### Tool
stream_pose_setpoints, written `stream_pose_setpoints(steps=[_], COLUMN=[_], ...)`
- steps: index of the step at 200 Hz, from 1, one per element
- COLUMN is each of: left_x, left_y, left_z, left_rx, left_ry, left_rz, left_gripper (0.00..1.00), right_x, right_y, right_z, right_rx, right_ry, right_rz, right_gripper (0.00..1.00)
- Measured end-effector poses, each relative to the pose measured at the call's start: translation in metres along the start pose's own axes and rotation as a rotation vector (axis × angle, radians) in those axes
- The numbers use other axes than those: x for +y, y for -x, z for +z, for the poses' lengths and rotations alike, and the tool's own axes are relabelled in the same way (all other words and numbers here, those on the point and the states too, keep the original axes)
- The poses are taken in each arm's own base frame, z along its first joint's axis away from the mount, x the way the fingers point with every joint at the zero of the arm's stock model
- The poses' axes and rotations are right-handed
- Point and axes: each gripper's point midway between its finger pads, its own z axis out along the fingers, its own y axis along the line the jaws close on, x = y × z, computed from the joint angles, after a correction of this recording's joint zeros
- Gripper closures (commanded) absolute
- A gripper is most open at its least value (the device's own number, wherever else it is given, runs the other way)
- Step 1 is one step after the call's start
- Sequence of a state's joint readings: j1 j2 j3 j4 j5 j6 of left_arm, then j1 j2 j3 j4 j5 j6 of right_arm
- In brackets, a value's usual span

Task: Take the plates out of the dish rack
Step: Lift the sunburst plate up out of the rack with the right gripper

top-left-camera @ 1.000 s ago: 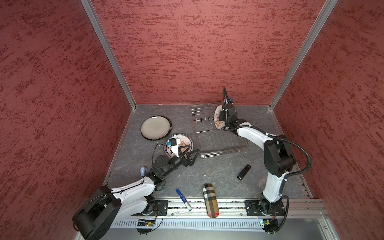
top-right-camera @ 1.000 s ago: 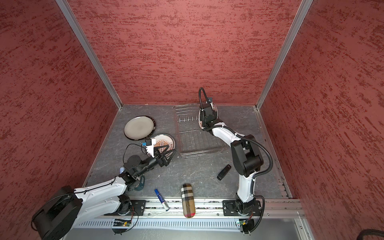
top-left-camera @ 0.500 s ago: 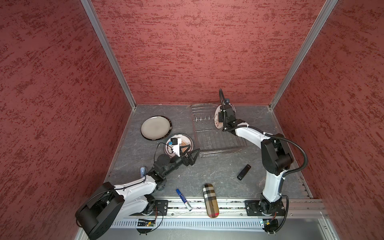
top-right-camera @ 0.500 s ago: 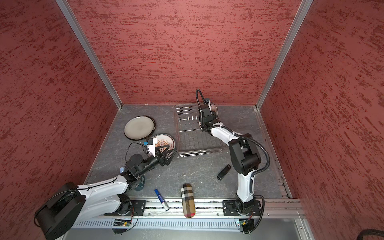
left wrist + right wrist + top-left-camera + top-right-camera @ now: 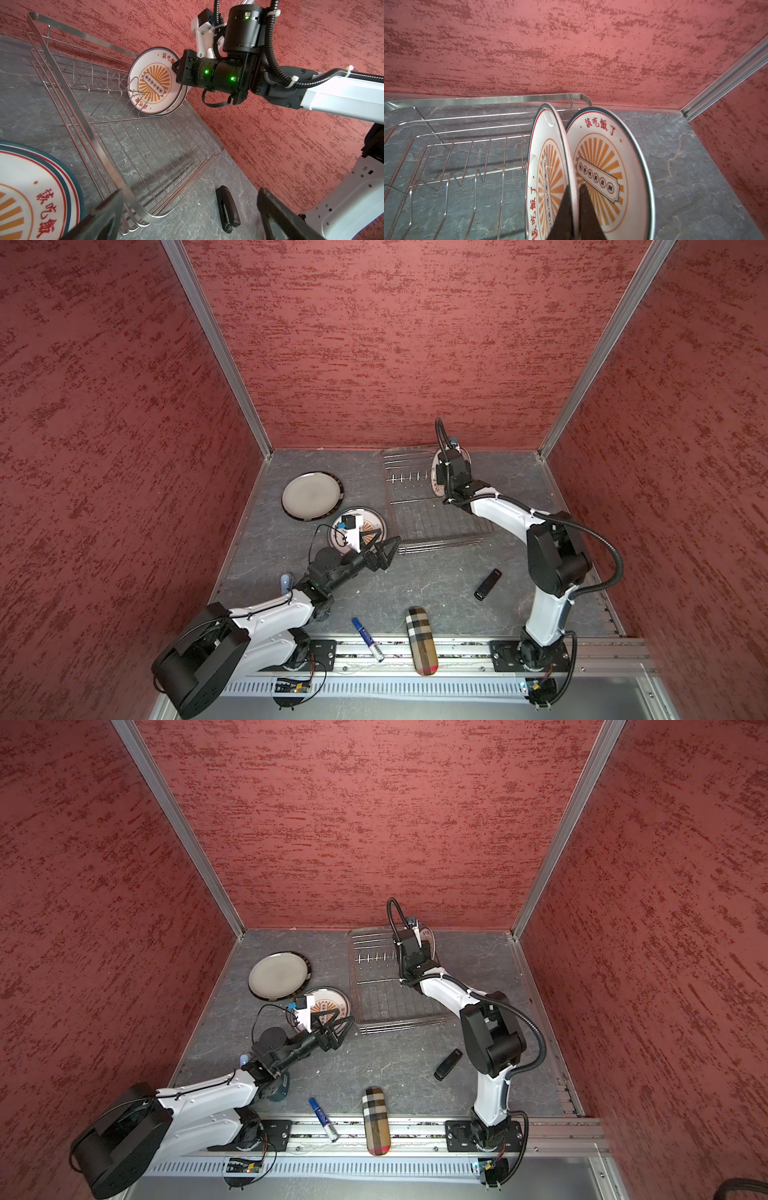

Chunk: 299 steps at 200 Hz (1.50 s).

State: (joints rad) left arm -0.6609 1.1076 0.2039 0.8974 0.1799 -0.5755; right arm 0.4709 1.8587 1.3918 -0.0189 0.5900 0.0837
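Well, in both top views the dish rack (image 5: pixel 432 526) sits at the back, with plates (image 5: pixel 434 485) standing at its right end. A grey plate (image 5: pixel 311 494) and a sunburst plate (image 5: pixel 374 519) lie flat, left of it.

Next, the left wrist view: the left gripper (image 5: pixel 190 193) is wide open near the rack.

Last, the right wrist view: the right gripper (image 5: pixel 574 188) pinches the rim of one standing plate (image 5: pixel 546 158).

**Robot-manipulation laboratory cell.** Red textured wall panels (image 5: pixel 374 344) joined by aluminium profiles (image 5: pixel 216 348) enclose a grey stone-patterned counter (image 5: pixel 436 585) on three sides. A left arm (image 5: pixel 266 614) and a right arm (image 5: pixel 503 514) are bolted to a slotted aluminium rail (image 5: pixel 461 655) along the open front edge, with a bare circuit board (image 5: pixel 291 688) and loose cabling below. The props are household items: a plate (image 5: pixel 548 158) standing in a wire dish rack (image 5: pixel 529 97), a marker (image 5: pixel 368 639) and a plaid case (image 5: pixel 420 641).
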Motion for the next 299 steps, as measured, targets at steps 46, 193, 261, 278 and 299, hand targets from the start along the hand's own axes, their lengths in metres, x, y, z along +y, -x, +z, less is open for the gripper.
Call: stream_pose_setpoints(steps=[46, 193, 261, 278, 299], left_x=[0.001, 0.002, -0.003, -0.004, -0.005], left_y=[0.001, 0.014, 0.024, 0.028, 0.035], left_z=[0.000, -0.005, -0.018, -0.025, -0.032], left_rx=[-0.005, -0.065, -0.118, -0.140, -0.170], left_ry=[0.006, 0.025, 0.012, 0.014, 0.028], left_rz=[-0.008, -0.049, -0.052, -0.050, -0.049], left_gripper=[0.01, 0.01, 0.01, 0.00, 0.01], right_x=[-0.018, -0.047, -0.037, -0.034, -0.033], right_y=[0.036, 0.053, 0.040, 0.029, 0.019], right_z=[-0.034, -0.123, -0.149, -0.155, -0.165], right_rx=[-0.099, -0.254, -0.271, -0.259, -0.254], right_ry=[-0.021, 0.152, 0.354, 0.412, 0.487], right_rz=[0.036, 0.182, 0.263, 0.283, 0.315], right_gripper=[1.00, 1.00, 1.00, 1.00, 1.00])
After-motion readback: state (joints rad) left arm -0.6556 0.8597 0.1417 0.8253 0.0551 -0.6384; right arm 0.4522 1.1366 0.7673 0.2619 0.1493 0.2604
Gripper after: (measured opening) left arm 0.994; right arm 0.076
